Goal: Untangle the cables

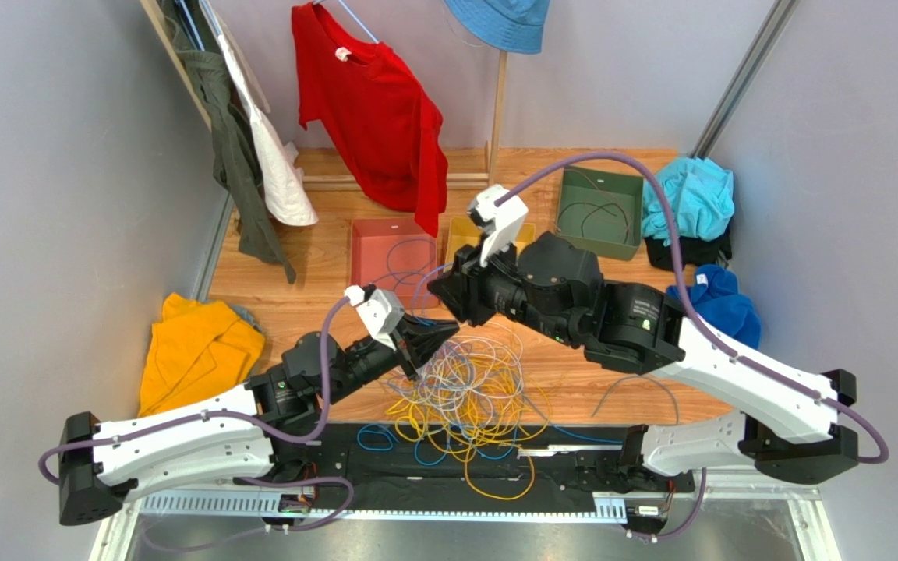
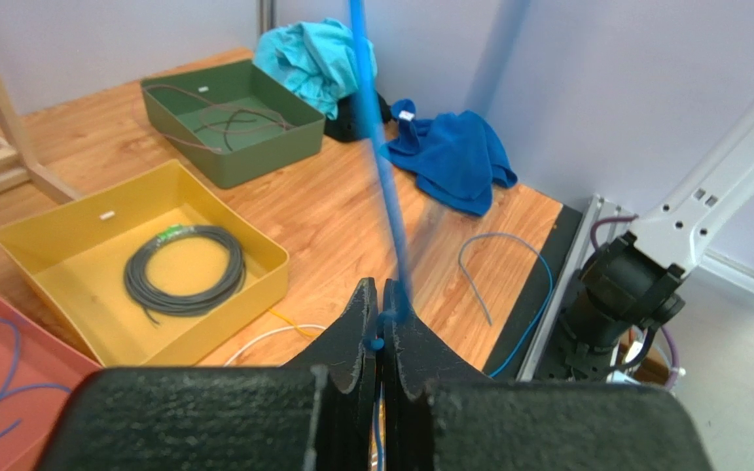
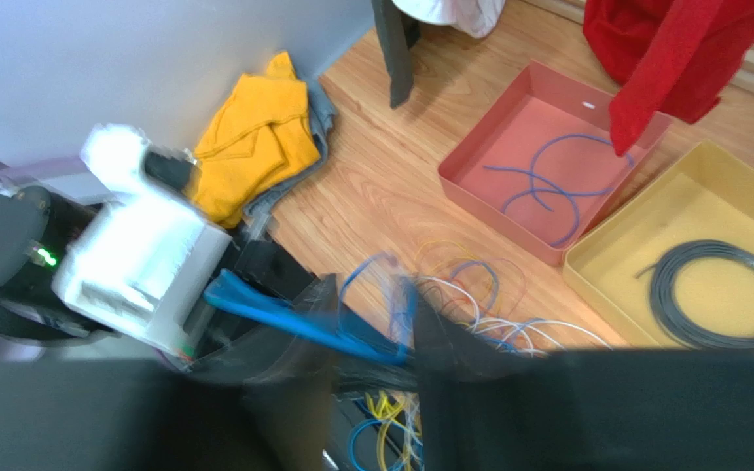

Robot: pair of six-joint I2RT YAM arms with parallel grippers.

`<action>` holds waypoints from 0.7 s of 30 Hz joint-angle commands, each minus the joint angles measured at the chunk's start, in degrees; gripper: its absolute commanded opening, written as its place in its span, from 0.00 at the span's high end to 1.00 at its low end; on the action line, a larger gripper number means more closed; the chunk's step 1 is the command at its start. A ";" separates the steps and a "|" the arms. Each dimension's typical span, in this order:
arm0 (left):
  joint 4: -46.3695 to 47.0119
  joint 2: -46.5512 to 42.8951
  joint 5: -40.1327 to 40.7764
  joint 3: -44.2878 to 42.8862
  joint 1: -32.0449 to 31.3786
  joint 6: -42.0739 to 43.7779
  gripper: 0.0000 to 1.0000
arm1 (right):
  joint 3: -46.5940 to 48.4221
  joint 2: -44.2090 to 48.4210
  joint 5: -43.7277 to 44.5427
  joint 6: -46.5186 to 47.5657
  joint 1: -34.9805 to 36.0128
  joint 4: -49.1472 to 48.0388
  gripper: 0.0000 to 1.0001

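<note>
Arms, two: the left arm (image 1: 184, 433) is reaching toward 2 o'clock and the right arm (image 1: 723, 368) toward 10 o'clock, their tips meeting over the heap.
Left fingers: the left fingers (image 2: 375, 312) are clenching one blue cable (image 2: 383, 177), which is running taut toward 12 o'clock in the left wrist view.
Right fingers: the right fingers (image 1: 448, 288) are showing blurred in their own view, with the blue cable crossing between them. I cannot tell whether they are gripping it or letting go.
Cables, too many to count: the cables (image 1: 471, 397) are lying as one knotted heap of yellow, white-grey and blue loops at 6 o'clock on the table (image 1: 302, 292). A few are trailing onto the black strip (image 1: 419, 485) at its near edge.
Loose cable, one: a loose cable (image 2: 497, 235), grey-blue, is lying alone at 3 o'clock of the heap.
Trays, three: the red tray (image 1: 369, 251) at 11 o'clock of the heap is holding blue strands (image 3: 538, 182). The yellow tray (image 2: 263, 280) at 12 o'clock is holding one grey coil (image 2: 135, 275). The green tray (image 1: 569, 193) at 1 o'clock is holding thin dark strands (image 1: 600, 216).
Hanging clothes, four: a red shirt (image 1: 378, 105), a white garment (image 1: 278, 175), an olive garment (image 1: 231, 152) and a blue hat (image 1: 501, 21) are hanging along the far side.
Lying clothes, five: a yellow garment (image 1: 196, 351) is lying on a grey-blue one at 9 o'clock. A teal cloth (image 1: 688, 193), a black cloth (image 1: 682, 251) and a blue cloth (image 1: 723, 302) are lying at 2 o'clock.
In the way: the right arm is covering most of the yellow tray from above, and the red shirt's hem is hanging across the red tray's far corner.
</note>
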State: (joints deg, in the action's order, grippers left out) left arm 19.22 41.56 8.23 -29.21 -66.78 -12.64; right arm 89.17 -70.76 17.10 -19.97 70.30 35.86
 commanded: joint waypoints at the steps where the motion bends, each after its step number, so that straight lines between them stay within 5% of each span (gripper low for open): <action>1: -9.27 -4.29 5.11 -6.46 -0.10 -0.01 1.00 | -6.08 7.29 2.49 -0.77 0.01 -3.25 0.34; 2: -11.81 -4.56 6.52 -9.69 -0.10 -0.19 1.00 | -7.67 8.52 3.11 -1.65 0.01 -3.25 0.24; 3: -14.36 -4.65 7.84 -11.46 -0.01 -0.27 1.00 | -9.08 11.15 3.55 -1.74 0.01 -3.34 0.00; 9: -36.24 1.49 14.71 -30.62 3.22 0.08 1.00 | -20.25 20.39 8.38 -4.02 0.01 -2.99 0.00; 21: -46.39 21.18 10.49 -60.68 22.74 2.18 1.00 | -33.16 31.03 11.02 -6.40 0.01 -2.37 0.00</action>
State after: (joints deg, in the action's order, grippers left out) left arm -23.22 59.05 19.55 -82.04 -47.72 -12.60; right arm 59.42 -40.64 26.81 -24.88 70.30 34.87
